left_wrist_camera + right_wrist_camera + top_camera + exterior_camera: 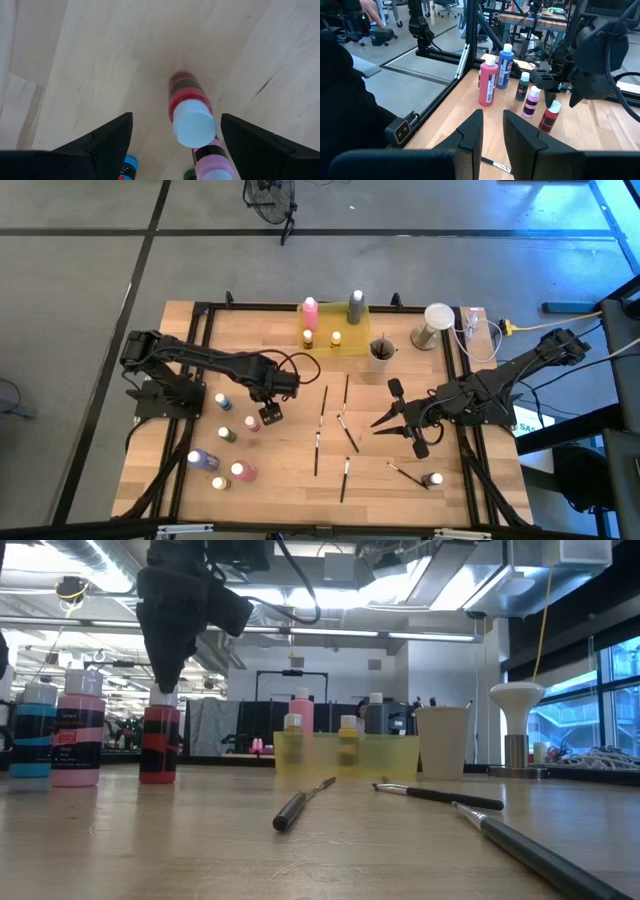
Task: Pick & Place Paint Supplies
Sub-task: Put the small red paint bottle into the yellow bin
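A red paint bottle with a white cap (192, 122) stands upright on the wooden table (290, 470), beside a pink-and-black bottle (212, 160). My left gripper (177, 116) points down over it, open, with one finger on either side of the cap and touching nothing; the low view shows it (165, 690) just above the cap. More bottles (222, 401) stand around it at the table's left. Thin dark paintbrushes (318, 452) lie flat at the table's middle. My right gripper (492, 117) hovers at the right, open by a narrow gap, with nothing in it.
At the far edge a translucent yellow tray (345, 345) holds a pink bottle (310, 313), a grey bottle (356, 306) and two small ones. Beside it stand a cup (381, 350) and a white lamp-like post (437, 325). A small bottle (433, 479) stands near right.
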`<state>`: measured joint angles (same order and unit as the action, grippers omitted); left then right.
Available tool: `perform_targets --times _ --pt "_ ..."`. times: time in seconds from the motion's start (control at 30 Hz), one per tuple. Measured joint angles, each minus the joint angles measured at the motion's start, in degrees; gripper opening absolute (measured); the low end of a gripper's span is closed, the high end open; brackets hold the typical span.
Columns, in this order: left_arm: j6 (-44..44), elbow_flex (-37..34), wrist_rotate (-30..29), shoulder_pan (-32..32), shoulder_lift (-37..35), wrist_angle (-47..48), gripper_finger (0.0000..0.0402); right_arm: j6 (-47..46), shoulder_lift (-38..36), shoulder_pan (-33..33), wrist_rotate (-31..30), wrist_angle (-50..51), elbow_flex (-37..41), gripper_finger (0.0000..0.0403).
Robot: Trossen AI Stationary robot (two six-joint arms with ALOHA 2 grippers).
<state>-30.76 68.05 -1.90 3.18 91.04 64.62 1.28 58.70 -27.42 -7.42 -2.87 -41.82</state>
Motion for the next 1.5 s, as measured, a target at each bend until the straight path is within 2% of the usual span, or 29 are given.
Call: perform_targets --times 0.53,0.93,1.5 --pt "0.0 0.0 -0.1 1.7 0.2 -0.1 0.0298 0.5 0.0 0.0 -2.0 -0.4 0.0 0.0078" --pt "0.0 0.0 -1.1 1.7 4.8 -0.5 0.0298 0.6 0.0 0.0 -2.0 -0.3 0.0 0.0078" --pt "0.0 0.0 -0.4 1.7 4.6 -1.0 0.0298 -1.8 0.0 0.0 -1.8 1.8 0.0 0.0078"
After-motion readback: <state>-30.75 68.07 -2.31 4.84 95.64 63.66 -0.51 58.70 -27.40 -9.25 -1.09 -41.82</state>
